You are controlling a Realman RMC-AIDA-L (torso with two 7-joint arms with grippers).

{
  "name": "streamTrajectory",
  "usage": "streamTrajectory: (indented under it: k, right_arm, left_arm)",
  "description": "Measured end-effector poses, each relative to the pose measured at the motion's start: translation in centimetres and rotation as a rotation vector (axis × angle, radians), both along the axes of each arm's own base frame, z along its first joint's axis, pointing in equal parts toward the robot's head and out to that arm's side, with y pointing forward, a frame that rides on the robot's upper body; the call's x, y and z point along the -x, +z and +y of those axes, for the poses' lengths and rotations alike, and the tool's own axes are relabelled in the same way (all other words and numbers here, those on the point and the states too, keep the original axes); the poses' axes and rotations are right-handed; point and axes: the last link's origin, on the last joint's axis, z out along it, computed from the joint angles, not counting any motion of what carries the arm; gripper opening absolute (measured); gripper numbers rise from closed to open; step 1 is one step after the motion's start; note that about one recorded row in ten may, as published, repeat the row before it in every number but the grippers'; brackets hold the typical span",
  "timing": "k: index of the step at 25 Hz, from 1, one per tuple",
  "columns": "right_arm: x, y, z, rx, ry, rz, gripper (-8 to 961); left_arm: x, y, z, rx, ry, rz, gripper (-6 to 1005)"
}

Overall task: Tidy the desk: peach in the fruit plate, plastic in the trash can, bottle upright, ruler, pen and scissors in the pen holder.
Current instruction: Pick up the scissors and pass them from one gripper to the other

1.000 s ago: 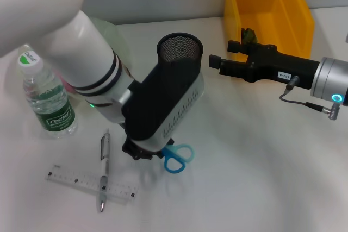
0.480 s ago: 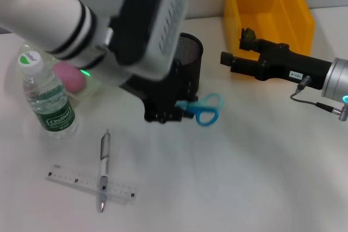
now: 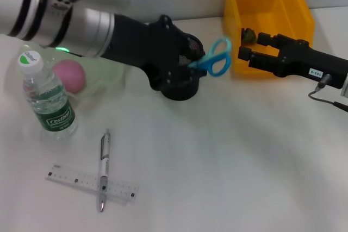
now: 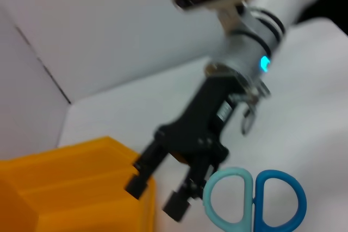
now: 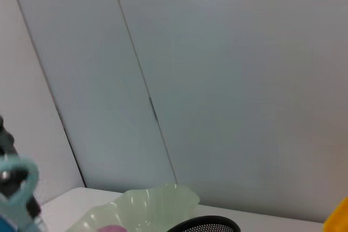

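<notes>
My left gripper (image 3: 191,64) is shut on the blue scissors (image 3: 216,58) and holds them in the air, handles out, just right of the black mesh pen holder (image 3: 179,89), which the gripper partly hides. The scissors also show in the left wrist view (image 4: 253,200). My right gripper (image 3: 252,46) is open and empty at the front of the yellow trash bin (image 3: 272,4). A small dark piece of plastic (image 3: 249,35) lies in the bin. The pink peach (image 3: 69,75) sits in the pale green plate (image 3: 109,71). The bottle (image 3: 46,97) stands upright. The pen (image 3: 103,167) lies across the clear ruler (image 3: 76,180).
The pen and ruler lie near the front left of the white desk. The bottle stands at the left edge beside the plate. The bin stands at the back right. The right gripper (image 4: 163,188) is close to the scissors' handles.
My left gripper has lifted the scissors off the desk and carried them up and right, past the pen holder. My right gripper has drawn back to the right, toward the bin.
</notes>
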Motion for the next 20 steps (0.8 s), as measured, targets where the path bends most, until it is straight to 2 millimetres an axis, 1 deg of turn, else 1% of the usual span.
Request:
streamTrajectory:
  k: [1,7,8,11,13,14,17,18,20]
  right_arm:
    - [0.0,0.0,0.0,0.0,-0.001,-0.001,815]
    - [-0.2,0.1,-0.1,-0.003,0.003,-0.007,816]
    - [-0.1,0.1,-0.1,-0.003,0.003,-0.008,816]
    - [0.0,0.2,0.0,-0.004,0.007,-0.008,816]
    - [0.0,0.2,0.1,-0.004,0.009,-0.008,815]
    - [0.1,0.2,0.1,-0.004,0.01,-0.008,815]
    - [0.1,0.2,0.1,-0.004,0.011,-0.009,815]
    - [0.1,0.1,0.1,-0.003,0.014,-0.008,815]
    - [0.2,0.1,0.1,0.0,0.018,-0.006,816]
  left_arm:
    - [0.0,0.0,0.0,0.0,0.0,0.0,262]
    - [-0.1,1.4,0.7,-0.048,0.105,-0.184,263]
    - [-0.1,1.4,0.7,-0.048,0.105,-0.184,263]
    - [-0.3,2.4,0.9,-0.088,0.177,-0.365,264]
    - [-0.3,2.4,0.9,-0.088,0.177,-0.365,264]
    - [0.1,2.7,1.1,-0.105,0.238,-0.49,265]
    - [0.4,2.3,1.4,-0.103,0.281,-0.554,265]
    - [0.8,1.5,1.5,-0.103,0.309,-0.583,266]
    - [0.9,1.2,1.6,-0.102,0.319,-0.592,266]
